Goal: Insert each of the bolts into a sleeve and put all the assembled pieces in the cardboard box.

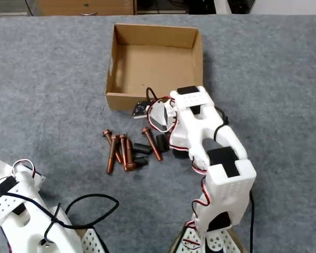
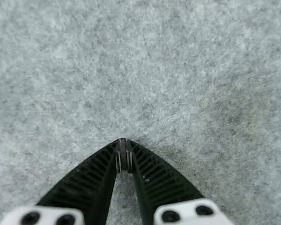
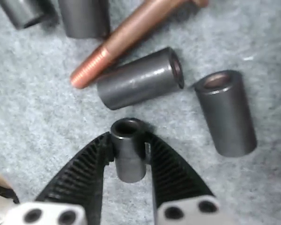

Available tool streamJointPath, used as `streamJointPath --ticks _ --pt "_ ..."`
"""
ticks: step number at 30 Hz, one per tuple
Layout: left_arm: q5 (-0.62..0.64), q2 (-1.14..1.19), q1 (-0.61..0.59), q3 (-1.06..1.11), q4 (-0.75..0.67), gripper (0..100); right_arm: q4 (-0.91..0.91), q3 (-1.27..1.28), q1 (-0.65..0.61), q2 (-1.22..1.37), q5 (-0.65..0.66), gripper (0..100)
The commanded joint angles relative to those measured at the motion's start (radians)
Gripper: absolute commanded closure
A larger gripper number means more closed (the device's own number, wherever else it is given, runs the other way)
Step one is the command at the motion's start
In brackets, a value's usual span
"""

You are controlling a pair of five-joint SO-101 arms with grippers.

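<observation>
Pinching a held sleeve (image 3: 129, 161): your right gripper (image 3: 128, 140) has both jaws clamped on its sides, and the sleeve's open bore shows at the fingertip end. It sits low over the grey mat (image 3: 47, 122), right at the loose parts.

Just beyond the tips, a second sleeve (image 3: 140, 84) lies on its side, touching or almost touching the threaded end of a copper bolt (image 3: 131, 40). A third sleeve (image 3: 225, 112) lies near it, apart, with its open end up. Two more dark sleeves (image 3: 84, 16) sit further out.

From the high view, your right arm (image 1: 200, 126) stretches to the parts pile in front of the cardboard box (image 1: 121, 100), close to its front wall. A bolt bunch (image 1: 121, 153) lies side by side on the mat, on the left arm's side of the pile. Dark sleeves are between it and the right arm.

Your left arm (image 1: 21, 211) is at the near table edge, well apart from the parts. On the left gripper (image 2: 122, 154) the jaws are pressed together, tips touching, over bare mat.
</observation>
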Motion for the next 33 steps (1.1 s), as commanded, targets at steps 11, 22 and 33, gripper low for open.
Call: streamJointPath --ticks 11,22,33 --pt "0.005 -0.016 0.014 -0.003 -0.008 98 -0.026 0.018 0.031 -0.295 -0.038 99.7" --pt "0.009 -0.016 0.014 -0.009 -0.005 98 -0.055 0.001 0.088 -0.862 -0.384 99.7" --pt "-0.015 -0.005 0.336 -0.443 0.440 98 0.046 0.051 0.321 -1.320 -0.806 99.7"
